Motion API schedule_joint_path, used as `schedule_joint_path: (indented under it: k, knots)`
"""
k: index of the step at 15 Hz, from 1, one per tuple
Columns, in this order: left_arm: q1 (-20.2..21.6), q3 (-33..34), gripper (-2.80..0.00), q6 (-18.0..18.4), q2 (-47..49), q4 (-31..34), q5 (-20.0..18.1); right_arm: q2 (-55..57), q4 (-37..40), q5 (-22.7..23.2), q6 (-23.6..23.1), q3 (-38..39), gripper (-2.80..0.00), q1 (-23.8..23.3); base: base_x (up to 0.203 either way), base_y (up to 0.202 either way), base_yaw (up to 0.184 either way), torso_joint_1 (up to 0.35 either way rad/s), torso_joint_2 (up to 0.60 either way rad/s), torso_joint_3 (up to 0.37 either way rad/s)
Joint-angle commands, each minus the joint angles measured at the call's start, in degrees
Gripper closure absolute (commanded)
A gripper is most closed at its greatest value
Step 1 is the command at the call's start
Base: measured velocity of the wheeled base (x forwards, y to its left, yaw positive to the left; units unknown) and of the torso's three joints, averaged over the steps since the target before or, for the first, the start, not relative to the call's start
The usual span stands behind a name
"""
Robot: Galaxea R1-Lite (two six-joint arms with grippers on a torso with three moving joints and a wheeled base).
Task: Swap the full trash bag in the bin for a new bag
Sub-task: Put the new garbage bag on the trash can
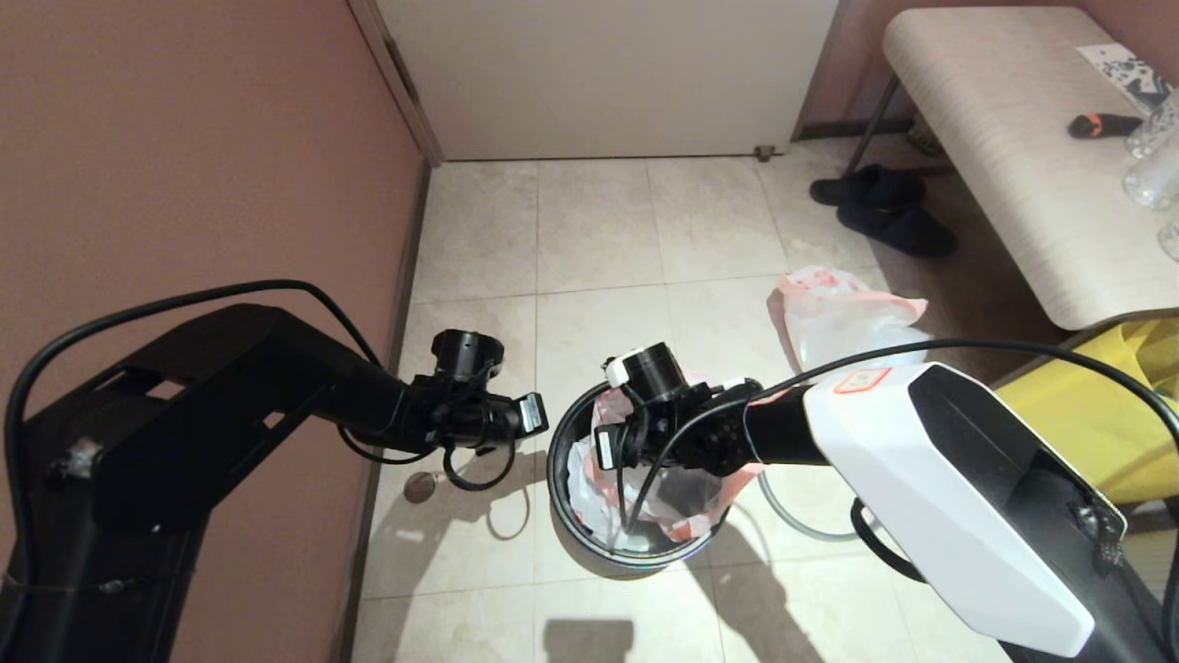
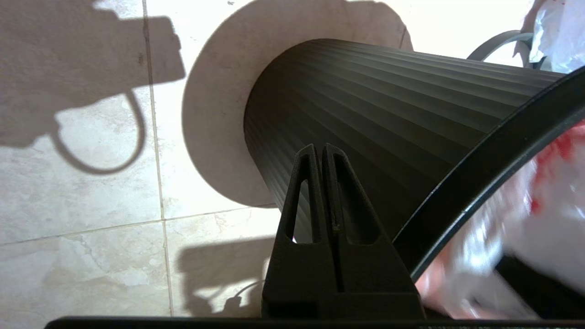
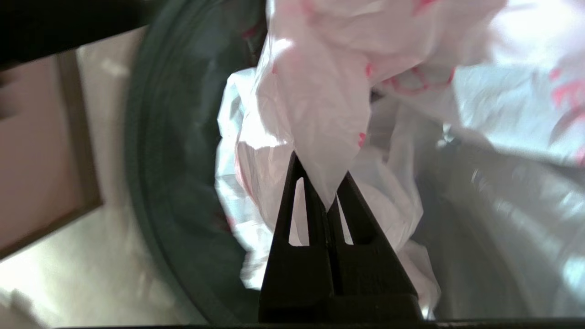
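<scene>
The bin (image 1: 564, 493) is small, round and black and stands on the tiled floor. The new bag (image 1: 686, 502), thin white plastic with pink-red marks, lies crumpled inside it. My right gripper (image 1: 610, 453) hangs over the bin's mouth and is shut on a fold of the new bag (image 3: 315, 114), pinched at the fingertips (image 3: 299, 176). My left gripper (image 1: 527, 419) is shut with nothing in it, just outside the bin's ribbed wall (image 2: 388, 114). The full trash bag (image 1: 847, 318) lies on the floor behind the bin. The grey hoop (image 1: 792, 523) lies on the floor to the bin's right.
A pink wall (image 1: 184, 184) runs close along the left. A pale bench (image 1: 1013, 138) stands at the back right, with black shoes (image 1: 884, 212) beneath it. A yellow bag (image 1: 1105, 414) sits at the right. A floor drain (image 1: 421, 486) is left of the bin.
</scene>
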Motion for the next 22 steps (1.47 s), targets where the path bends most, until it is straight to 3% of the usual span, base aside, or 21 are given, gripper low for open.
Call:
schedule_joint_path:
  k: [1,8,17,20,22]
  knots:
    - [0.0,0.0,0.0,-0.2,-0.1,-0.1,-0.1,-5.0,3.3,-0.1,0.6,0.0,0.0,1.4,0.0,0.0,0.0,0.0,0.0,0.0]
    - [0.2,-0.1,0.0,-0.2,-0.1,-0.1,-0.1,-10.0,13.2,-2.6,1.2,0.0,0.0,2.4,0.0,0.0,0.0,0.0,0.0,0.0]
    - [2.0,0.4,0.0,-0.6,-4.7,0.9,-1.8,-6.3,7.9,-2.9,1.0,-0.3,0.0,0.7,0.0,0.0,0.0,0.0,0.0,0.0]
    - [0.8,1.9,0.0,-0.6,-12.5,7.2,-3.2,-4.8,7.3,-2.2,0.3,-0.5,0.0,0.3,0.0,0.0,0.0,0.0,0.0,0.0]
    - [-0.5,3.2,0.0,-0.5,-18.2,17.6,-3.8,-4.3,6.5,-2.1,-2.4,-0.5,0.0,-0.1,0.0,0.0,0.0,0.0,0.0,0.0]
